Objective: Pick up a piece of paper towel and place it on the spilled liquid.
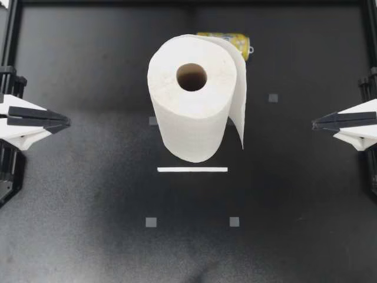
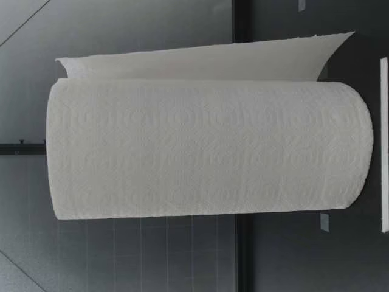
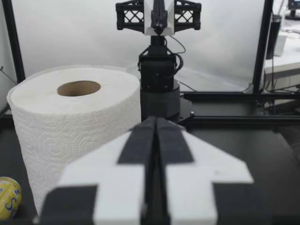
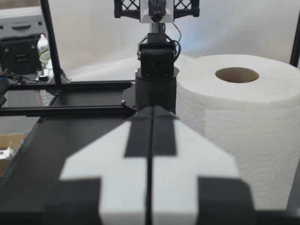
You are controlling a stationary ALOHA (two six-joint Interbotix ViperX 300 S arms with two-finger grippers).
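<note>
A white paper towel roll (image 1: pixel 194 97) stands upright in the middle of the black table, with a loose sheet (image 1: pixel 237 97) hanging off its right side. Behind it lies a yellow can (image 1: pixel 227 42) on its side. I see no spilled liquid in any view. My left gripper (image 1: pixel 66 122) rests shut at the left edge, well away from the roll. At the right edge my right gripper (image 1: pixel 315 123) is shut too, holding nothing. The roll (image 2: pixel 206 149) fills the low view, its loose sheet (image 2: pixel 206 61) beside it. The roll (image 3: pixel 70 126) stands ahead of my left gripper (image 3: pixel 155 121), and the roll (image 4: pixel 239 122) ahead of my right gripper (image 4: pixel 152 110).
A thin white strip (image 1: pixel 192 170) lies on the table just in front of the roll. Small grey square markers (image 1: pixel 151 222) dot the table. The yellow can (image 3: pixel 8 197) shows beside the roll in the left wrist view. Black frame posts (image 1: pixel 10 35) run along the table sides.
</note>
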